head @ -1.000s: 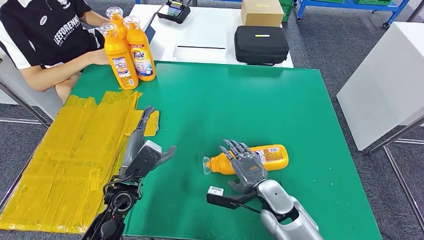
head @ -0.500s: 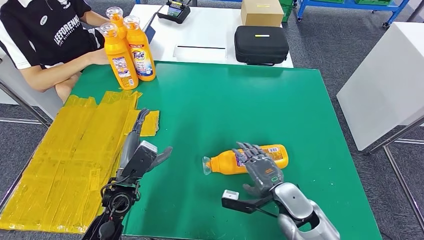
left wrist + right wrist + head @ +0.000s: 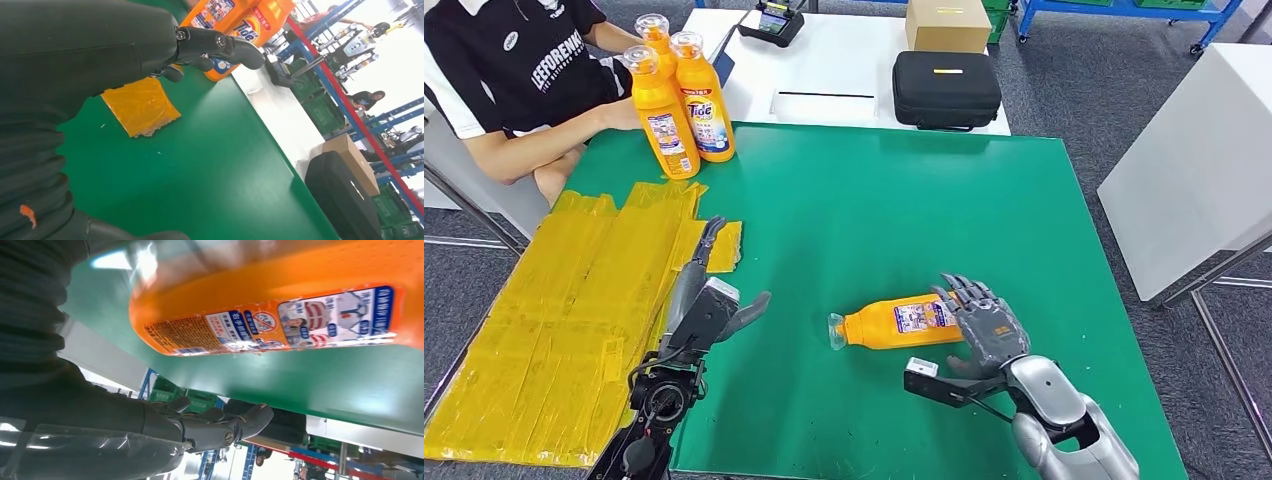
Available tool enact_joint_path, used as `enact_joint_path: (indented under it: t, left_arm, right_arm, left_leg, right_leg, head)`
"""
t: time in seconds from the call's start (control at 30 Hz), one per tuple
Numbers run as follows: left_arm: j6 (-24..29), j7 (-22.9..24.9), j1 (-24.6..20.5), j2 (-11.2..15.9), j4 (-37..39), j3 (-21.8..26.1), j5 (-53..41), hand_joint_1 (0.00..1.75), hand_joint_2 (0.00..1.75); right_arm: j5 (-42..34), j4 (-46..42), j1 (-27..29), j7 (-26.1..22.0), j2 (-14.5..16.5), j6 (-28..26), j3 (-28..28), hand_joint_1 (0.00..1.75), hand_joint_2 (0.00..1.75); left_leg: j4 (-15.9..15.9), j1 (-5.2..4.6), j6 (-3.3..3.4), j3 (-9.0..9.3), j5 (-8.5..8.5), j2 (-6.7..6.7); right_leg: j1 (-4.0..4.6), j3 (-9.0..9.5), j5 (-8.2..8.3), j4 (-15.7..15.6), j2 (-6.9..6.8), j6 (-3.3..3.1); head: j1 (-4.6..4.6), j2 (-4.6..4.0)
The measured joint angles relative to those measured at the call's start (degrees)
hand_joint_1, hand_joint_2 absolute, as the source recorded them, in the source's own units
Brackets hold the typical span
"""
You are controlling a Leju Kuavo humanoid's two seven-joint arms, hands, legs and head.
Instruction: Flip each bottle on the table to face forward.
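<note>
Toward the near edge of the green table, right of its middle, the lying bottle rested on its side, cap pointing to the left edge. My right robot hand sat at its base end with fingers spread, touching or just beside it; I could not tell which, and it gripped nothing. My left robot hand hovered open near the yellow sheets. Three upright bottles stood at the far left corner beside a person. I judged the lying bottle stiff, smooth and likely slippery, fairly heavy if full, best taken across its broad body. Its underside was hidden.
</note>
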Motion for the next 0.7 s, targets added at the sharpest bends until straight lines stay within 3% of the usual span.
enact_joint_path:
  t: [0.7]
  left_arm:
    - [-0.11, 0.32, 0.12, -0.06, 0.11, 0.0, 0.7, 0.0, 1.75]
  right_arm:
    - [2.53, 5.83, -2.06, 0.91, 1.83, -0.78, -0.46, 0.0, 1.75]
  left_leg:
    - [0.0, -0.01, 0.0, -0.02, 0.0, -0.01]
  right_leg:
    - [-0.01, 0.01, 0.0, 0.0, 0.0, 0.0]
  head:
    - [0.0, 0.0]
